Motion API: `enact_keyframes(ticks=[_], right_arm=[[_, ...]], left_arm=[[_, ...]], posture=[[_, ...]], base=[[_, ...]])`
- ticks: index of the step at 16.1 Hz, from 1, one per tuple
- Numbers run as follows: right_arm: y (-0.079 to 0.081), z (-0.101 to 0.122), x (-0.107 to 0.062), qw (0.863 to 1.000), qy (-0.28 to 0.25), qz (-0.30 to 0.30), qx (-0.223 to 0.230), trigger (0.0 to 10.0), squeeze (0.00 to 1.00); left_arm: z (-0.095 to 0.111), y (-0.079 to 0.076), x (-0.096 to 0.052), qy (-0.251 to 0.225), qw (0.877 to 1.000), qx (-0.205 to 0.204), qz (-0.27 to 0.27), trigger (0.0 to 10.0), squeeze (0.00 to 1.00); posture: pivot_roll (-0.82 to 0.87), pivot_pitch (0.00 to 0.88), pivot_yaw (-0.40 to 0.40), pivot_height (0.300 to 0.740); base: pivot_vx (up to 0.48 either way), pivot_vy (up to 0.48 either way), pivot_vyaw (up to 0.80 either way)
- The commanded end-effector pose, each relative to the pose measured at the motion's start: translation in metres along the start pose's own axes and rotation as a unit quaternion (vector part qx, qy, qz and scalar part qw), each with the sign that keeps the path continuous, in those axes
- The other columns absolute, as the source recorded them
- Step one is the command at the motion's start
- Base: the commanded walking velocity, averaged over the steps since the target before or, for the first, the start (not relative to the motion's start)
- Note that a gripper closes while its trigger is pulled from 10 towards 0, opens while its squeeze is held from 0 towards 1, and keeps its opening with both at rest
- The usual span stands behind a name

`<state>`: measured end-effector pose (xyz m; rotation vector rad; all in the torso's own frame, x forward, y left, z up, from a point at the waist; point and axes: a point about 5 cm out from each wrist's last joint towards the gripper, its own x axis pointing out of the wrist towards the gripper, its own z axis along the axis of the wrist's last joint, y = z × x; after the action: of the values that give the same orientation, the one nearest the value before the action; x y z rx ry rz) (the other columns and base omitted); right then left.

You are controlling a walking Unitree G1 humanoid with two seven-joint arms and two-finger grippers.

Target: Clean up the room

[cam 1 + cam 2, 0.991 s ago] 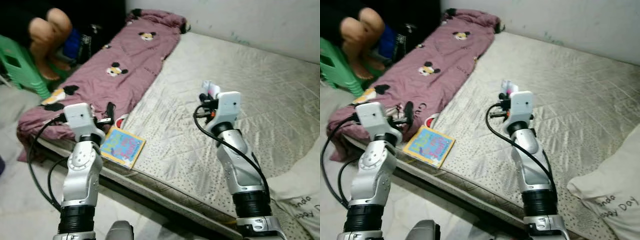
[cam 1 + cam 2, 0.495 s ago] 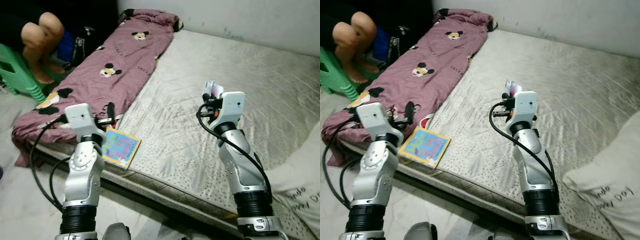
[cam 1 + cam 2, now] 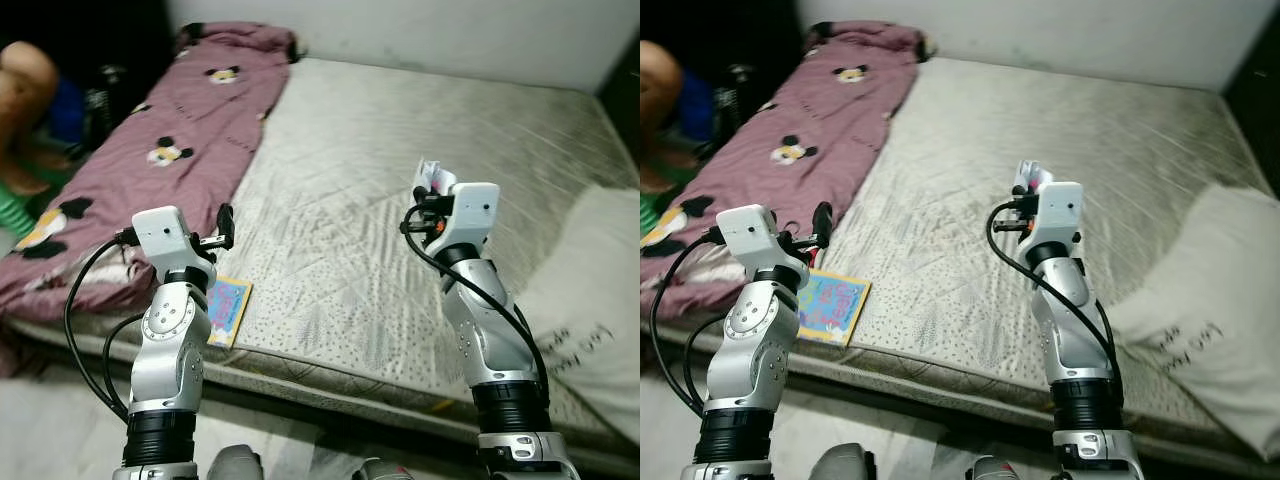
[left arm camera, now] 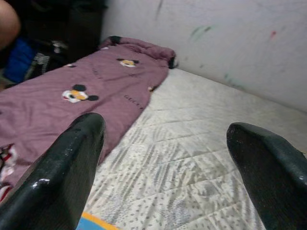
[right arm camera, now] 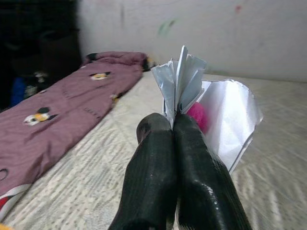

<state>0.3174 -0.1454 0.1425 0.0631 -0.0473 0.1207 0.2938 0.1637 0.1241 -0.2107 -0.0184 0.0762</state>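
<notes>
My right gripper (image 5: 173,122) is shut on a crumpled silver wrapper (image 5: 225,115) with a pink patch, held up over the middle of the grey mattress (image 3: 400,140). From the head, the wrapper (image 3: 432,177) sticks up above the right wrist. My left gripper (image 4: 163,158) is open and holds nothing; it hovers near the mattress's front left corner. A colourful children's book (image 3: 228,309) lies flat on the mattress edge just beside the left arm. A maroon cartoon-mouse blanket (image 3: 150,150) covers the mattress's left side.
A white pillow (image 3: 590,300) lies on the mattress at the right. A person sits at the far left, a knee (image 3: 25,75) in view. A pale wall (image 3: 420,35) runs behind the bed. Grey floor (image 3: 60,420) lies in front.
The camera has swung right: the blanket and person slid left and more pillow came into view. Both arms keep their poses, and the wrapper stays in the right gripper.
</notes>
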Motion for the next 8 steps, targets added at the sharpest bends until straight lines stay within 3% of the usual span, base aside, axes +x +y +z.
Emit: enact_keyframes(ticks=[1,5,8], right_arm=[[0.0026,0.0053,0.0017,1.000,-0.008,0.004,0.003,10.0,0.00],[0.0025,0.0052,0.0017,1.000,-0.008,0.005,0.002,10.0,0.00],[0.0034,0.0048,0.0014,1.000,-0.009,0.009,0.001,10.0,0.00]], left_arm=[[0.0021,0.0010,0.0007,0.000,1.000,0.003,0.000,10.0,0.00],[0.0024,0.0010,0.0010,0.000,1.000,0.002,-0.001,10.0,0.00],[0.0023,0.0012,0.0012,0.001,1.000,0.002,-0.001,10.0,0.00]], posture=[[-0.09,0.000,-0.012,0.740],[-0.09,0.000,-0.012,0.740],[-0.09,0.000,-0.012,0.740]], base=[[0.000,0.281,-0.80],[0.000,0.283,-0.72],[0.000,0.282,0.00]])
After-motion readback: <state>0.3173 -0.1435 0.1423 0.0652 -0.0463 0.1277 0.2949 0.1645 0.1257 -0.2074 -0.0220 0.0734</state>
